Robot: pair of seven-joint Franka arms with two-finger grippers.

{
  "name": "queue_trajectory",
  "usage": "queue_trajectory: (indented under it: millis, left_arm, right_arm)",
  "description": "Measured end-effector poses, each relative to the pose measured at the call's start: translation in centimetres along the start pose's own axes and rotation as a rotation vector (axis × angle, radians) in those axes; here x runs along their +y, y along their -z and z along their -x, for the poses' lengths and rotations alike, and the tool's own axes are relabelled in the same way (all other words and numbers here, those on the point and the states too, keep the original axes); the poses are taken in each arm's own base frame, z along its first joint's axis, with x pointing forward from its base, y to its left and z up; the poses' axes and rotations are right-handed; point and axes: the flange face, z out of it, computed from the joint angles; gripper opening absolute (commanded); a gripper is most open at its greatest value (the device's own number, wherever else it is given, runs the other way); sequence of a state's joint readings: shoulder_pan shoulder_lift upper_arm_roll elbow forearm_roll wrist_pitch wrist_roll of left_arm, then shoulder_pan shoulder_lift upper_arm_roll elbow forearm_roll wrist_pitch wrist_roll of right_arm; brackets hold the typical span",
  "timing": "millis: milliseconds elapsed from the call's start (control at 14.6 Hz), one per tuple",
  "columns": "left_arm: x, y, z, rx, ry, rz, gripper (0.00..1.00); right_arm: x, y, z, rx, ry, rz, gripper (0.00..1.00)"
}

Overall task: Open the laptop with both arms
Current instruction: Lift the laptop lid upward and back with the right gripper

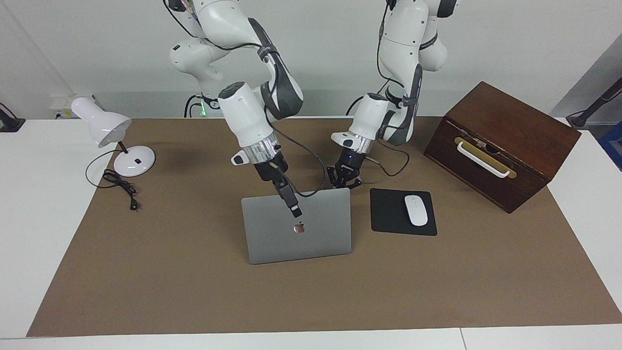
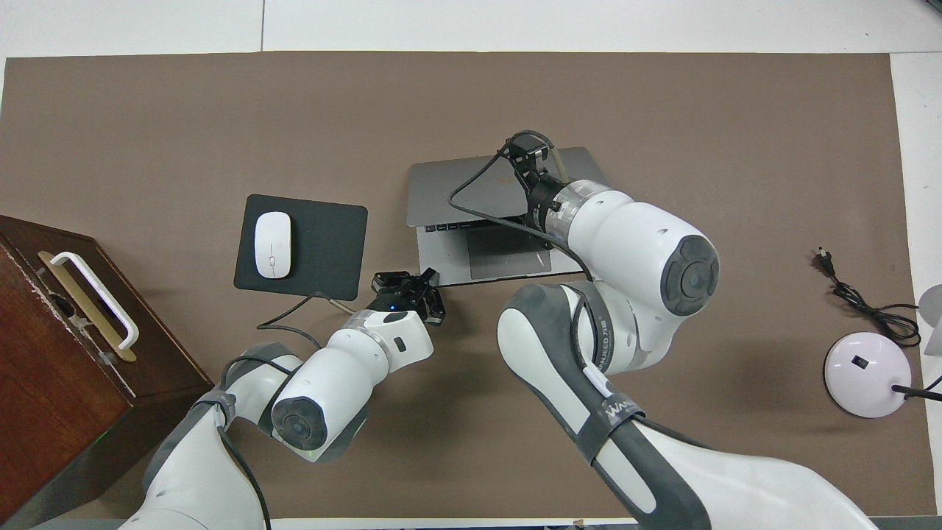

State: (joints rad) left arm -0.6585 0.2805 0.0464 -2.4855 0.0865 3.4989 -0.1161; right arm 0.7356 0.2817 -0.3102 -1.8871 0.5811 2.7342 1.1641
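The silver-grey laptop [image 1: 311, 238] stands partly open in the middle of the mat, its lid tilted up with the logo facing away from the robots. In the overhead view the keyboard deck and trackpad [image 2: 500, 259] show under the raised lid [image 2: 449, 191]. My right gripper [image 1: 294, 209] [image 2: 530, 156] is open at the lid's raised free edge, one finger lying down the lid's outer face. My left gripper [image 1: 343, 183] [image 2: 421, 280] is shut, its tips down at the base's corner nearest the robots, toward the left arm's end.
A black mouse pad [image 1: 388, 216] with a white mouse [image 1: 416, 210] lies beside the laptop toward the left arm's end. A brown wooden box [image 1: 500, 141] with a white handle stands past it. A white desk lamp [image 1: 104, 127] and its cord [image 1: 121, 187] sit at the right arm's end.
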Motion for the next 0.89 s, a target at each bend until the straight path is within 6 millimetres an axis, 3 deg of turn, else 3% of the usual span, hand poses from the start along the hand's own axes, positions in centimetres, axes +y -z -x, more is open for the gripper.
queue_trajectory:
  millis: [410, 889]
  left_arm:
    - [0.0, 0.0, 0.0, 0.0, 0.0, 0.0, 0.0]
    - [0.0, 0.0, 0.0, 0.0, 0.0, 0.0, 0.0]
  right_arm:
    - [-4.2, 2.5, -1.6, 0.0, 0.033, 0.027, 1.0]
    - [-6.4, 0.1, -1.3, 0.017, 0.037, 0.023, 1.0]
